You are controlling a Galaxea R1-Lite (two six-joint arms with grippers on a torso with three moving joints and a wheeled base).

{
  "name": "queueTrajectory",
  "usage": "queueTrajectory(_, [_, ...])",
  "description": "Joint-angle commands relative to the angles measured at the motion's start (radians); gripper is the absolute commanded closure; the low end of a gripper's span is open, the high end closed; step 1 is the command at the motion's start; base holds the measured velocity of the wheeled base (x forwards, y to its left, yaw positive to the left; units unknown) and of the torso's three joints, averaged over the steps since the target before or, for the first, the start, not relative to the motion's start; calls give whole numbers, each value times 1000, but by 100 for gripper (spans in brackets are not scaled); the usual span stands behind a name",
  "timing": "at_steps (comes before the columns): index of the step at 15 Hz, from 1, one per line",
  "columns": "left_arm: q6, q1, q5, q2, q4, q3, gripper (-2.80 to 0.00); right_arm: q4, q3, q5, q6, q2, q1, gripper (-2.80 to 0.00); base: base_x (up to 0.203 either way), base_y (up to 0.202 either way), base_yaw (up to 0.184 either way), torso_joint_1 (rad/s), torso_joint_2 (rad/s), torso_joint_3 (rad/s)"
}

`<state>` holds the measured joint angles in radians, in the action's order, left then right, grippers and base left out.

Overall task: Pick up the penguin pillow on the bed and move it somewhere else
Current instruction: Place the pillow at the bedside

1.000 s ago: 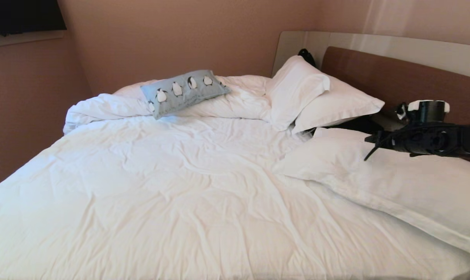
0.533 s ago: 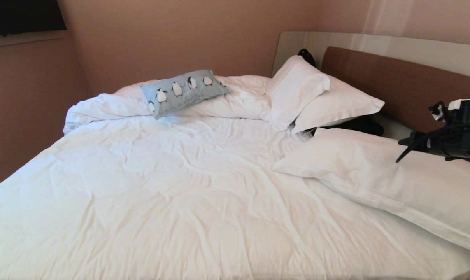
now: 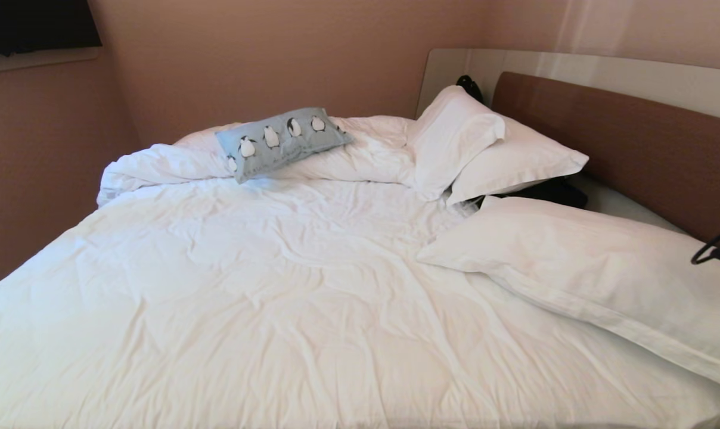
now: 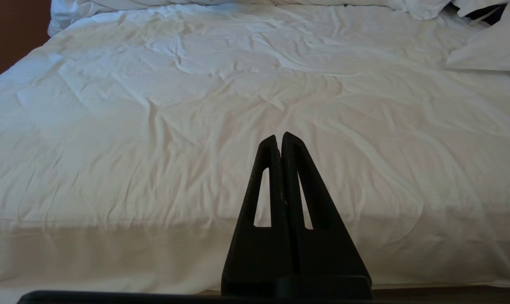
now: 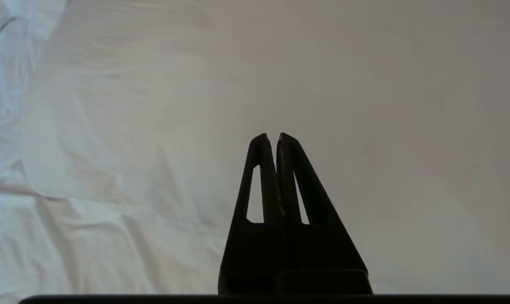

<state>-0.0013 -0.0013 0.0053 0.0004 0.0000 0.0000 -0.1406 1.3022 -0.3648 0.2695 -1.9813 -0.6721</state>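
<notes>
Duvet (image 3: 264,310) is filling the near part of the bed (image 3: 50,286), rumpled and spreading toward the headboard (image 3: 622,137). Left gripper (image 4: 280,137) is hanging low at the bed's near edge, well short of the headboard, fingers pressed together, holding nothing; it is looking parked, probably because this arm has no part in the pick.

Right gripper (image 5: 271,137) is also sitting with its 2 fingers closed tip to tip and nothing between them. It is pointing at white bedding, likely the big white pillow (image 3: 586,268) lying just in front of the headboard on the robot's right. In the head view only a loop of black cable (image 3: 717,247) is showing at the right edge, below the headboard, so the arm itself is mostly out of that view. Closed and empty like this, it is looking tucked out of the way, not set for a grasp.

2 more white pillows (image 3: 485,143) are leaning against the headboard's far end.

Penguin pillow (image 3: 282,140) is lying farthest out, to the left of the headboard, along the far side, propped on a bunched roll of duvet and tilted, with its right end higher. It is small, rectangular, light blue, with a row of black-and-white penguins. Both grippers are well apart from it.
</notes>
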Motion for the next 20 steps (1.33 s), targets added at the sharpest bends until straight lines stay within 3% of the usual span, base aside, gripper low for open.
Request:
queueTrajectory(1, [0,0,1,0,0,1,0,-10,-90,-556,370,4,-87,0,0,0,0,0,0,0])
queueTrajectory(3, [0,0,1,0,0,0,0,-30,-171,-594,277,-5,-134,0,0,0,0,0,0,0])
queueTrajectory(6, [6,0,1,0,5,-1,0,-128,-302,-617,19,-20,-165,0,0,0,0,0,0,0])
queueTrajectory(7, [24,0,3,1,8,-2,0,-140,-303,-618,12,-33,-168,0,0,0,0,0,0,0])
queueTrajectory(13, [15,0,-2,1,1,0,0,-145,-241,-647,77,-69,-251,0,0,0,0,0,0,0])
queueTrajectory(15, [21,0,-1,0,3,0,0,-142,-194,-787,167,-91,-286,0,0,0,0,0,0,0])
queueTrajectory(17, [21,0,1,1,0,0,0,-144,-117,-893,308,-129,-333,0,0,0,0,0,0,0])
queueTrajectory(18, [17,0,1,1,0,0,0,-145,-87,-905,362,-150,-346,0,0,0,0,0,0,0])
queueTrajectory(20, [12,0,1,0,0,0,0,-148,-87,-904,376,-151,-353,0,-86,0,-1,5,-4,2])
